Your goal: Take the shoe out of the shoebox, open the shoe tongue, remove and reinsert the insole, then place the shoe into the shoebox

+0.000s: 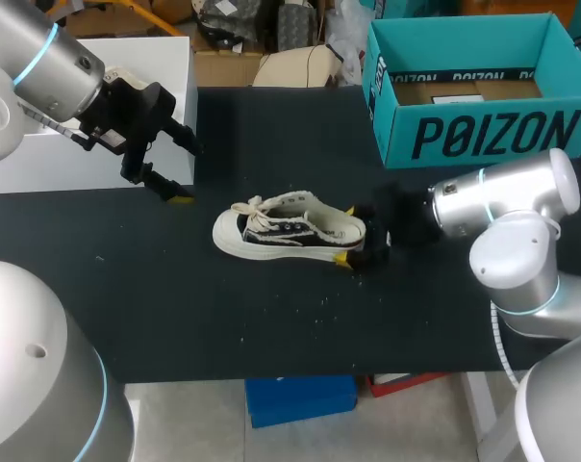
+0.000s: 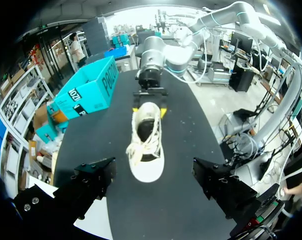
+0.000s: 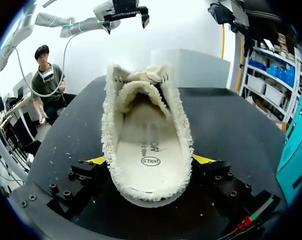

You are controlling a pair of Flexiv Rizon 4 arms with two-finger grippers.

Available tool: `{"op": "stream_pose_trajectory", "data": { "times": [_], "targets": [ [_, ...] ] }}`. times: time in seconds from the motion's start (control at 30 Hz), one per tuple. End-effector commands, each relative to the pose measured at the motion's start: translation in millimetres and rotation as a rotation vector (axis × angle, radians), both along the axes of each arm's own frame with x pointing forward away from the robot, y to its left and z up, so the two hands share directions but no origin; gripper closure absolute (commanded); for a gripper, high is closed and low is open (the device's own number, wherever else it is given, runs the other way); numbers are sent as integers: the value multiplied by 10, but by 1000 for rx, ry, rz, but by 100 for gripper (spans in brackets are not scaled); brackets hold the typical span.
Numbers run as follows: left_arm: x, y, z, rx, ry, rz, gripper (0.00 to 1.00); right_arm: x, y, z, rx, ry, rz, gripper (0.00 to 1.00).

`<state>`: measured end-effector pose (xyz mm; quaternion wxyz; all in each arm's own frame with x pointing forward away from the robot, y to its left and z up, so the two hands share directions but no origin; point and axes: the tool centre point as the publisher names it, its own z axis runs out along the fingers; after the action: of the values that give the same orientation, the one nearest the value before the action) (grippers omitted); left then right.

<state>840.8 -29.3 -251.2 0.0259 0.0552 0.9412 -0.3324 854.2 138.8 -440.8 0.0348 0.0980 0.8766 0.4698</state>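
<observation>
— Two grippers, one shoe: where does it lie?
— The shoe (image 1: 290,231) is out on the black table (image 1: 271,327), near the middle, well apart from the teal shoebox (image 1: 492,135) at the far right corner. Its toe points toward my left arm.
— And the right gripper (image 1: 346,234)?
— At the heel, a yellow tip pressed against each side, pinching it. Its wrist view looks into the fleecy opening, where the insole (image 3: 148,150) lies flat.
— The left gripper (image 1: 180,171)?
— Fingers spread wide, holding nothing, above the table's left part, beyond the toe.
</observation>
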Motion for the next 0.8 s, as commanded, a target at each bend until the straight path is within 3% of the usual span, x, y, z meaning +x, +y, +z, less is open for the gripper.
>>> {"op": "stream_pose_trajectory", "data": {
  "times": [0.03, 0.27, 0.33, 0.47, 0.53, 0.57, 0.8],
  "targets": [
    [-3, 2, -15, -2, -5, 1, 0, 29, 18, -8, -3, 5, 2, 100],
    [-1, -15, 39, 6, 4, 27, 0, 29, 18, -8, -3, 5, 2, 100],
    [-1, -54, 106, 66, 7, 158, 0, 29, 18, -8, -3, 5, 2, 100],
    [17, -48, 155, 137, 55, 575, 0, 29, 18, -8, -3, 5, 2, 100],
    [21, -103, 127, 160, 128, 668, 0, 29, 18, -8, -3, 5, 2, 100],
    [8, -152, 117, 129, 151, 582, 0, 29, 18, -8, -3, 5, 2, 100],
    [8, -152, 117, 129, 151, 582, 0, 29, 18, -8, -3, 5, 2, 100]
  ]
}}
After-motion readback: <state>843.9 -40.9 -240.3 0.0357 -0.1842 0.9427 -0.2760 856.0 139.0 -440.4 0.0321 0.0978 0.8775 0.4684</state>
